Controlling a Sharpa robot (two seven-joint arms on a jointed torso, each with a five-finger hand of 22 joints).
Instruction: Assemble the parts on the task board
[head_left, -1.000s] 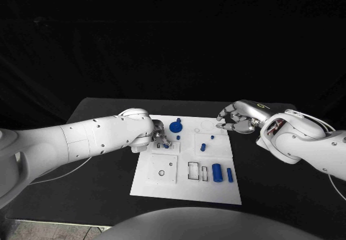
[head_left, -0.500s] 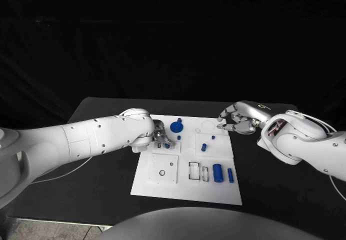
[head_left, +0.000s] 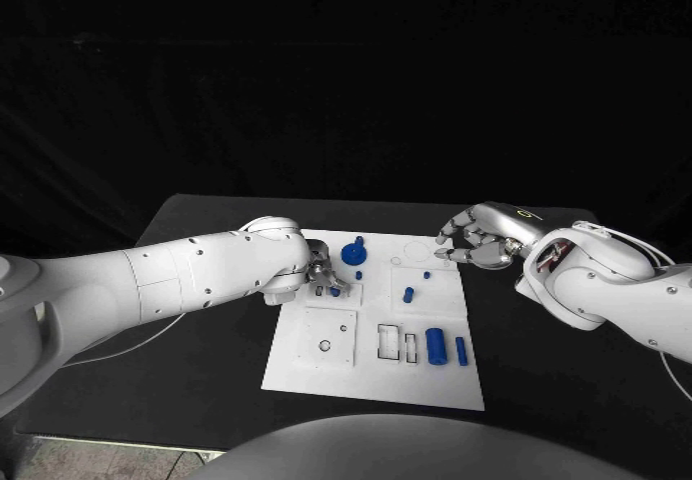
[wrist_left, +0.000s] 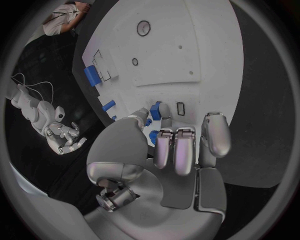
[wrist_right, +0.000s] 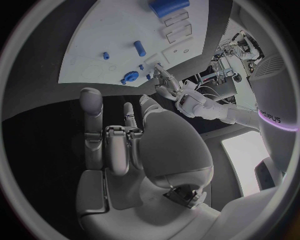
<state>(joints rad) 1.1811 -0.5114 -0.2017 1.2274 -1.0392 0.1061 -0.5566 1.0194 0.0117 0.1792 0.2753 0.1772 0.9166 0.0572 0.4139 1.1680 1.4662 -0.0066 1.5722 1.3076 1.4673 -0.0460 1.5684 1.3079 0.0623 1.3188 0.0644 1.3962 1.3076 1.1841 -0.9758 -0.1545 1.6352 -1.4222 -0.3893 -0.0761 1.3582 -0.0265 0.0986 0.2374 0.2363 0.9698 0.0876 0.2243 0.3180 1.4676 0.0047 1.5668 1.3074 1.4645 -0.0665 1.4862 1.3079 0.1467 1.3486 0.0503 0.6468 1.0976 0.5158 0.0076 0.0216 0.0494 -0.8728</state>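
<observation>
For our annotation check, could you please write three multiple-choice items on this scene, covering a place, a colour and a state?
1. Where is the left hand?
A. Over the task board's left part
B. Off the table's right edge
C. Over the board's near edge

2. What colour are the parts on the task board?
A. Red
B. Blue
C. Yellow

3. What is the right hand doing?
A. Gripping the large cylinder
B. Pressing flat on the board
C. Holding nothing, its fingers partly curled, by the board's far right corner

Answers:
1. A, the head view shows it over the board's left part, its fingers at a small blue part.
2. B, pieces such as the large cylinder are blue.
3. C, the right wrist view shows nothing in the hand, and the head view puts it at that corner.
</observation>
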